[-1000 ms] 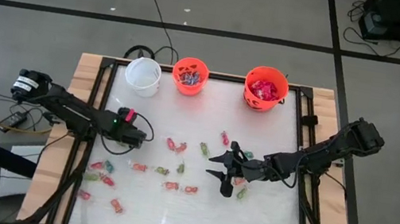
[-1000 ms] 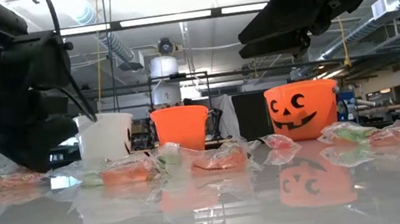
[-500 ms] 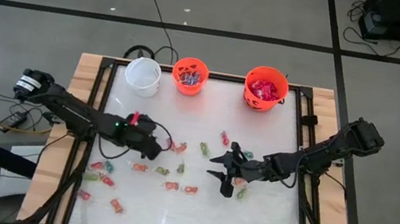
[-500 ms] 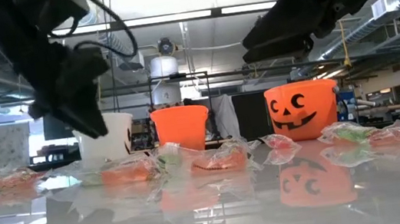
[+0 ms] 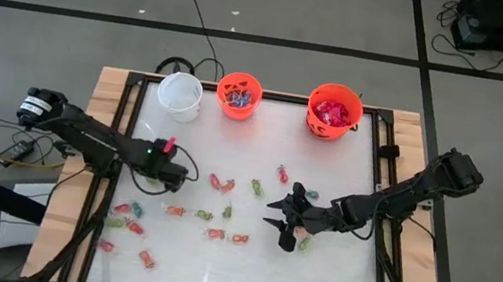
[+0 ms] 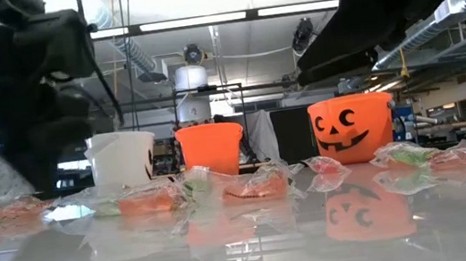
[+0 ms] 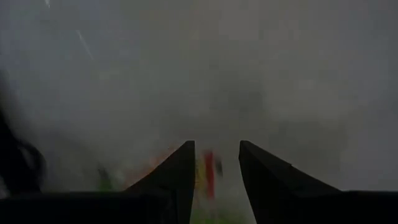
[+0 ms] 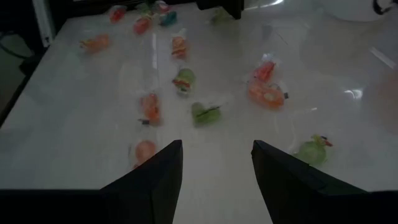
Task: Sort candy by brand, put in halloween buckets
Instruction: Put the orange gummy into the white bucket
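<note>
White tabletop (image 5: 312, 272), framed in wood and dark rails, is seen from above with grey floor around it. Loose candy (image 5: 221, 184) is scattered across its middle and toward seven o'clock, clear-wrapped pieces in red, orange and green; one green piece (image 8: 206, 112) is shown ahead of the right arm's fingers in the right wrist view. Along the edge at twelve o'clock the halloween buckets are lined up: a white bucket (image 5: 179, 92) at about eleven o'clock, a small orange bucket (image 5: 239, 94) just beside it holding mixed pieces, and a larger orange bucket (image 5: 334, 111) at one o'clock filled with red packets, its jack-o'-lantern face shown in the low view (image 6: 352, 128).

At nine o'clock from the table's centre the left gripper (image 5: 177, 176) is held low over the surface, near the candy; its fingers (image 7: 180, 180) are seen parted, with blurred red and green shapes showing in the gap, and whether anything is held cannot be told. At three o'clock from the centre the right gripper (image 5: 281, 221) is raised above the table, its fingers (image 8: 155, 180) spread wide and nothing gripped between them, with a few sweets close by.
</note>
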Action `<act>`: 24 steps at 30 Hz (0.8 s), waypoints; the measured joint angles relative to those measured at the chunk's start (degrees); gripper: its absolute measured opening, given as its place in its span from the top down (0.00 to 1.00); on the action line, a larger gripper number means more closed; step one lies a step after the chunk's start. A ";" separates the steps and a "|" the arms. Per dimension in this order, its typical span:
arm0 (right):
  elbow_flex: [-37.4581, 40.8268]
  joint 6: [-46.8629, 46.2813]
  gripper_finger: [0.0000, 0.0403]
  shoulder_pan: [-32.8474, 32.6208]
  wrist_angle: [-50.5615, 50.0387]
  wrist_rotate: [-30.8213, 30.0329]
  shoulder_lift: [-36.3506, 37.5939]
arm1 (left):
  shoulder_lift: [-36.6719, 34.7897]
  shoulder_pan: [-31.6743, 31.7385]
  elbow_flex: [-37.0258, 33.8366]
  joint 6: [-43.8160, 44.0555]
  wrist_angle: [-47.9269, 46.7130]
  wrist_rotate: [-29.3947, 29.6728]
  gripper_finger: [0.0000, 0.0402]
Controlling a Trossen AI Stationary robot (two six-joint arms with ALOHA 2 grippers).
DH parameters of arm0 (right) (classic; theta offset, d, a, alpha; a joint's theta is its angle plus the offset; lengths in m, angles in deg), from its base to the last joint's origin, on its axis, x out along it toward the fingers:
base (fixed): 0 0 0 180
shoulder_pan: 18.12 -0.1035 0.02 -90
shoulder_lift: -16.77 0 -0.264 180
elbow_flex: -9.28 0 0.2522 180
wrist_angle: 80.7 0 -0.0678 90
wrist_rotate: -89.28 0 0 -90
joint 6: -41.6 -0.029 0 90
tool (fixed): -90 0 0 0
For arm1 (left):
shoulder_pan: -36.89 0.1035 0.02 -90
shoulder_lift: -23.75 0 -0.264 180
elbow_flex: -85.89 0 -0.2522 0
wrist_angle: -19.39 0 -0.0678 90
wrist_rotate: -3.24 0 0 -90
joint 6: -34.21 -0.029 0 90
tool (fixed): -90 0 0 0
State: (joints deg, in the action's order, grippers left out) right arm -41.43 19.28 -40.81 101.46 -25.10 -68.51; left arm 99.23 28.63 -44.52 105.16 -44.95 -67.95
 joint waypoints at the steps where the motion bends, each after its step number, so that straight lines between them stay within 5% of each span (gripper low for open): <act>1: 0.00 0.25 0.49 -0.29 0.00 0.00 0.00 | 0.02 -0.21 -0.48 -0.01 0.03 -2.65 0.67; 9: 0.00 1.45 0.49 -1.76 -0.04 -0.63 0.00 | -0.17 -2.00 -2.99 -1.76 -0.81 -8.84 0.68; 17: 0.00 1.89 0.49 -2.11 -0.04 -0.63 0.00 | -0.07 -2.08 -3.31 -3.73 6.20 -5.57 0.96; 24: 0.00 1.89 0.49 -2.11 1.55 -0.63 0.00 | 0.10 -2.00 -2.68 -11.78 21.40 -1.93 0.99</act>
State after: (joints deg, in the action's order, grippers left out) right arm -41.43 21.17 -42.92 103.01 -25.73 -68.51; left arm 99.33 26.63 -47.21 93.38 -23.55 -69.88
